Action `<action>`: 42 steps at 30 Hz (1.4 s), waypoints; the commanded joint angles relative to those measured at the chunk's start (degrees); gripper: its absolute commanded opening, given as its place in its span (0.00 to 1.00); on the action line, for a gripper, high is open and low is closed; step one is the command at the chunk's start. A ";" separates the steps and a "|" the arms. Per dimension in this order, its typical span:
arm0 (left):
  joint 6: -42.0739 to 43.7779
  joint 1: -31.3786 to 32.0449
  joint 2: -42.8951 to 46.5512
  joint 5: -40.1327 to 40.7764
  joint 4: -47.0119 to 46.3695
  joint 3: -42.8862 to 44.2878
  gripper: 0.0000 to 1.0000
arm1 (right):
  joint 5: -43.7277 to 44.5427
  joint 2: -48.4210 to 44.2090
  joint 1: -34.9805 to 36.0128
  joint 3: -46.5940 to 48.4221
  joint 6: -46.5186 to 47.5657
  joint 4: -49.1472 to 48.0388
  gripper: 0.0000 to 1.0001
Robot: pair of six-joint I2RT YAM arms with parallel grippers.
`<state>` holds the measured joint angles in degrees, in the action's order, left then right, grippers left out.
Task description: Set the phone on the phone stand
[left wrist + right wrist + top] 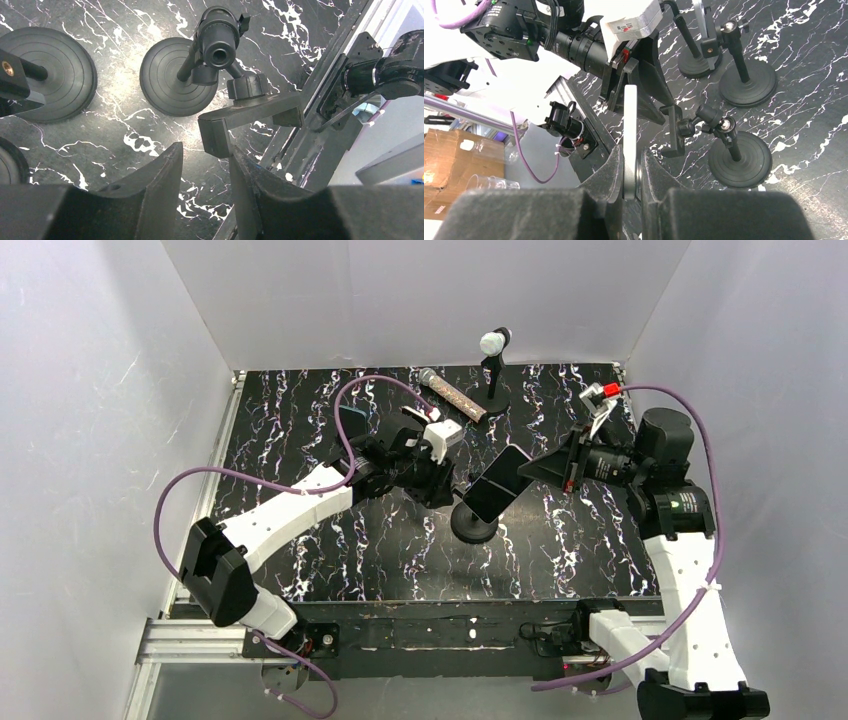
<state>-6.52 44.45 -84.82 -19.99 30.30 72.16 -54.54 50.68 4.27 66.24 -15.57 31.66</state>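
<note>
While the right end effector (pixel 631 160) is clenched on the phone (pixel 497 483), pinching it across its flat faces, the phone hangs tilted in the air just above the stand (pixel 473 525) and not yet in it. That grip puts a finger on each flat face, so the back must be laid against the cradle (pixel 250 111) clear of the finger there. The tilt looks chosen to match the cradle's lean.

The left end effector (pixel 206 160) has its fingers on either side of the cradle's near end, narrowed but with a gap between them. I cannot tell whether the pads bear on the cradle. It is likely placed there to brace the cradle, which sits on a ball joint and a slim post and could swivel or tip when the phone pushes in.

By count: two phones and two arms. There are four round-based stands on the bench (pixel 400 560): the one with the cradle and three others. One mic (pixel 452 395) lies flat towards the back, well apart from the work.
</note>
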 commanded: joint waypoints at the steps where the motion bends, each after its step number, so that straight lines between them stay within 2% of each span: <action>1: 1.22 0.00 -0.06 -1.27 -1.06 2.57 0.35 | 0.94 0.42 2.44 3.15 1.42 -1.92 0.01; 9: 2.37 -0.02 0.95 -0.38 -0.75 2.46 0.20 | 4.16 0.85 7.09 2.45 5.10 -4.93 0.01; 14: 3.44 -0.05 1.53 -0.13 -0.62 2.52 0.09 | 1.02 1.07 10.39 1.22 9.71 -8.09 0.01; 20: 3.79 0.02 1.83 -1.24 -0.51 2.72 0.01 | -3.51 2.89 15.19 3.71 20.05 -3.03 0.01; 24: 3.80 0.07 1.85 -1.71 -0.53 2.68 0.00 | -6.00 4.67 18.54 3.89 26.95 -2.10 0.01; 30: 3.89 0.08 1.38 -1.66 -0.13 2.70 0.00 | -6.17 3.70 21.65 -2.70 30.58 -14.84 0.01; 37: 4.01 0.04 0.45 -2.40 0.38 2.91 0.00 | -8.46 8.54 22.30 1.78 41.99 -5.29 0.01; 42: 4.56 0.32 0.34 -1.90 1.31 3.00 0.00 | -7.91 9.14 22.89 1.04 46.02 -6.19 0.01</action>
<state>-2.48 44.42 -85.32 -20.16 30.46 72.90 -60.23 60.64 26.46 64.84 24.23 27.33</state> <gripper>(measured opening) 0.177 0.157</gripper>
